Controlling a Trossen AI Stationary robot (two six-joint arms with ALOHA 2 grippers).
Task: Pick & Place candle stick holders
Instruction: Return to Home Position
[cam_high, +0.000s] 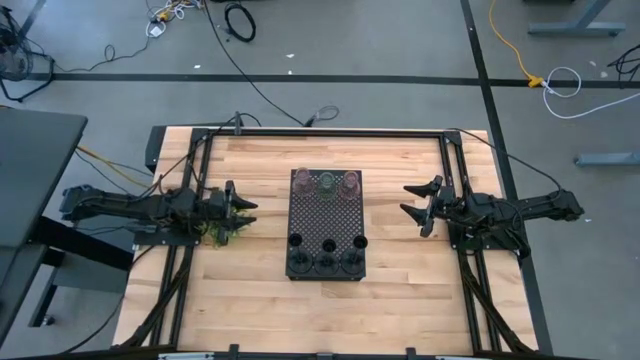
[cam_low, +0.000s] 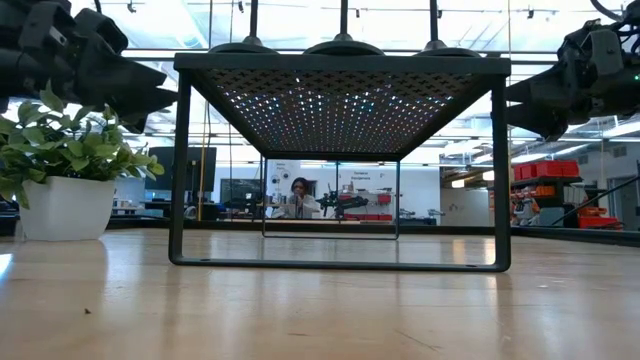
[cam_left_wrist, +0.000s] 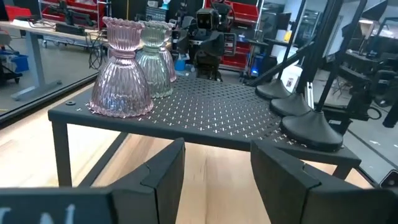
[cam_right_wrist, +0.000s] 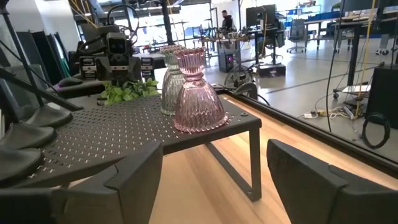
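Observation:
Three black stick holders on round bases (cam_high: 326, 245) stand in a row on the near part of the black perforated tray (cam_high: 325, 215); their bases show in the left wrist view (cam_left_wrist: 305, 124). Three glass cups (cam_high: 326, 182) stand in a row at the tray's far edge: pinkish (cam_left_wrist: 121, 71), greenish (cam_left_wrist: 152, 59), pinkish (cam_right_wrist: 199, 93). My left gripper (cam_high: 243, 203) is open and empty, left of the tray. My right gripper (cam_high: 420, 205) is open and empty, right of the tray.
A green leafy plant in a white pot (cam_low: 65, 180) stands on the table under my left gripper, left of the tray. The tray is a raised stand on legs (cam_low: 180, 170). Bare wood lies near the table's front. A person (cam_low: 298, 195) sits in the room behind.

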